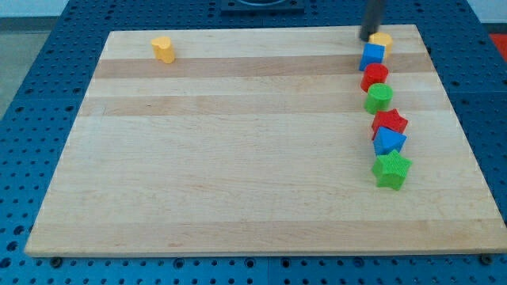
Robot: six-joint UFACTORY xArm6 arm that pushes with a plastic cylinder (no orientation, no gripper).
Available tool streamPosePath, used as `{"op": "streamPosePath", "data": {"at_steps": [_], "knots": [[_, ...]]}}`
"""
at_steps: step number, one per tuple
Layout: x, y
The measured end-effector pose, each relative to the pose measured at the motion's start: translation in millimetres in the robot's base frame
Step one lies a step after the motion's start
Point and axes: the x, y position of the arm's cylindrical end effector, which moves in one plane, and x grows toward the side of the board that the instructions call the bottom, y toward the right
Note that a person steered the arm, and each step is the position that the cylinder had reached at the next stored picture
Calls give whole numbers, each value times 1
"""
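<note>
My tip [368, 37] rests at the top right of the wooden board, touching or almost touching the left side of a yellow block [383, 41]. Just below it begins a column of blocks running down the view's right: a blue cube [372, 56], a red round block [375, 76], a green round block [379, 98], a red star [390, 123], a blue triangular block [389, 142] and a green star [392, 169]. Neighbouring blocks in the column touch or nearly touch.
A lone yellow block [163, 49] stands near the board's top left corner. The wooden board [238, 158] lies on a blue perforated table [32, 119] that shows on all sides.
</note>
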Motion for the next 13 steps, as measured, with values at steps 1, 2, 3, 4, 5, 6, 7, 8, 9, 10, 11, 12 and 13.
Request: {"op": "streamPosePath", "data": {"at_steps": [1,2,3,4,5,6,7,8,9,10,11,12,13], "knots": [[0,40],[31,78],[81,35],[80,-40],[69,-89],[34,-102],[32,-57],[9,-43],[4,-61],[3,-71],[3,-72],[4,-72],[4,-108]]}}
